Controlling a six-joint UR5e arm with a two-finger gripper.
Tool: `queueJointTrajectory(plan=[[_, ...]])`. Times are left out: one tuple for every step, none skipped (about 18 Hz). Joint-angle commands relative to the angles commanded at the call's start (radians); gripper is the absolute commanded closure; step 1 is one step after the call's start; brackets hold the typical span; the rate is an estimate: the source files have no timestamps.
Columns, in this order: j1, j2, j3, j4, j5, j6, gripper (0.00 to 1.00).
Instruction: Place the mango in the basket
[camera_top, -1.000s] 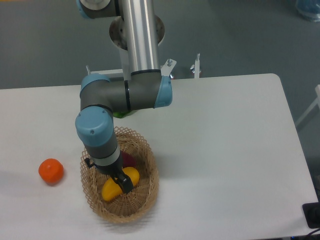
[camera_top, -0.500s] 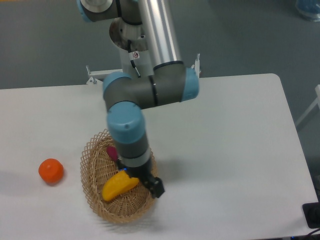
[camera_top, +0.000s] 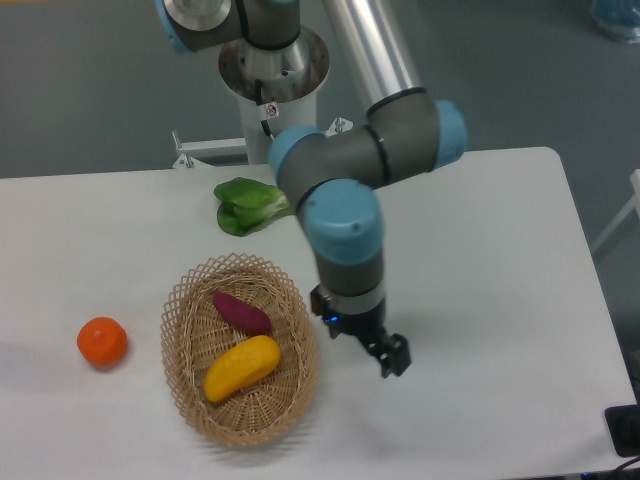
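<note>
The yellow-orange mango (camera_top: 241, 367) lies inside the oval tan wicker basket (camera_top: 296, 400), in its front half. A dark purple-red oblong vegetable (camera_top: 242, 313) lies in the basket behind it. My gripper (camera_top: 388, 356) hangs over the white table to the right of the basket, apart from it. Its fingers (camera_top: 396, 354) hold nothing and look open.
A round orange fruit (camera_top: 102, 341) sits on the table left of the basket. A green leafy vegetable (camera_top: 249, 205) lies behind the basket near the arm's base (camera_top: 272, 70). The table's front edge runs close below the basket.
My gripper let go of the mango in the basket, rose, and swung right, out over the table. The mango stays in the basket. The green vegetable is now uncovered.
</note>
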Motion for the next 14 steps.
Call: queueJointTrajectory(plan=[[0.014,0.003,-0.002,-0.009,0.0,0.031,0.0],[0.028,0.005,-0.003,-0.012,-0.003,0.058,0.0],[0.038,-0.001,-0.003,-0.012,-0.003,0.078,0.0],[0.046,-0.008,-0.002,-0.011,-0.002,0.086,0.0],[0.055,-0.009,-0.002,-0.009,-0.006,0.089,0.0],[0.072,-0.009,0.006,-0.008,-0.008,0.106,0.0],[0.081,-0.014,0.021,-0.012,-0.012,0.126,0.0],[0.085,-0.018,0.026,-0.012,-0.015,0.14,0.0],[0.1,-0.018,0.026,-0.014,-0.015,0.155,0.0],[0.114,-0.018,0.025,-0.014,-0.021,0.175,0.0],[0.118,-0.018,0.026,-0.014,-0.034,0.189,0.0],[0.124,-0.018,0.026,-0.014,-0.041,0.192,0.0],[0.14,-0.018,0.026,-0.014,-0.048,0.197,0.0],[0.147,-0.017,0.026,-0.014,-0.061,0.215,0.0]])
